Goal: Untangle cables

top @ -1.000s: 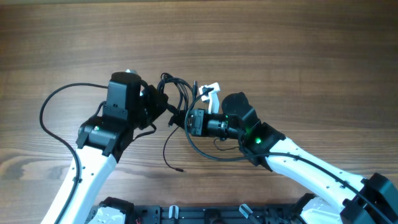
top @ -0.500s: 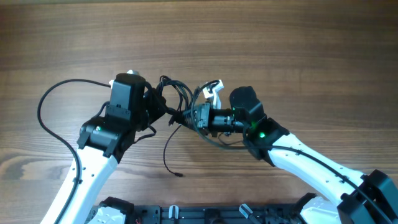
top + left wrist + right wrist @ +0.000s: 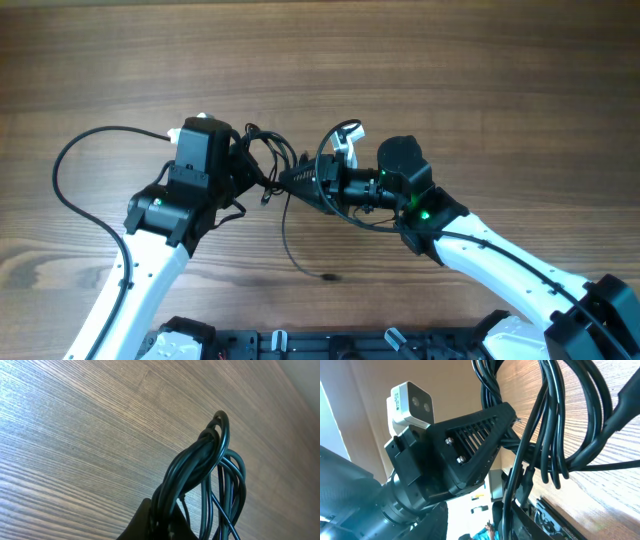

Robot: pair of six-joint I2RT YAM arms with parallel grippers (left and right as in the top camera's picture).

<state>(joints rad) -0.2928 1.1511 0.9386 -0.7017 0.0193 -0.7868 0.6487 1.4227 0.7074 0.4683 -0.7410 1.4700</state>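
**Cables pinched at mid-table, open wood beyond**

The left pincer (image 3: 252, 172) is pressed together on the cables (image 3: 272, 150). In its wrist view the cables (image 3: 200, 470) rise straight from its tips and fold over in a tight bend above the table (image 3: 75, 430). The right pincer (image 3: 292, 180) points at the left one, with its tips just beside it and in among the same strands. Its jaws are spread, not closed on a strand. From the right wrist, the left pincer's ribbed finger (image 3: 480, 430) lies clamped across several of the cables (image 3: 555, 435).

One loose strand drops away below the right pincer's tips and curls to a small plug (image 3: 328, 276) lying on the wood.

Ahead of both pincers the table (image 3: 450, 60) runs as bare wood to the far edge, and likewise out to either side of them. Behind them room is tighter: both arms cross the wood, and a black rail (image 3: 280, 340) lines the near edge. The left arm's thick wire (image 3: 60, 180) loops wide on the outer side of that pincer.
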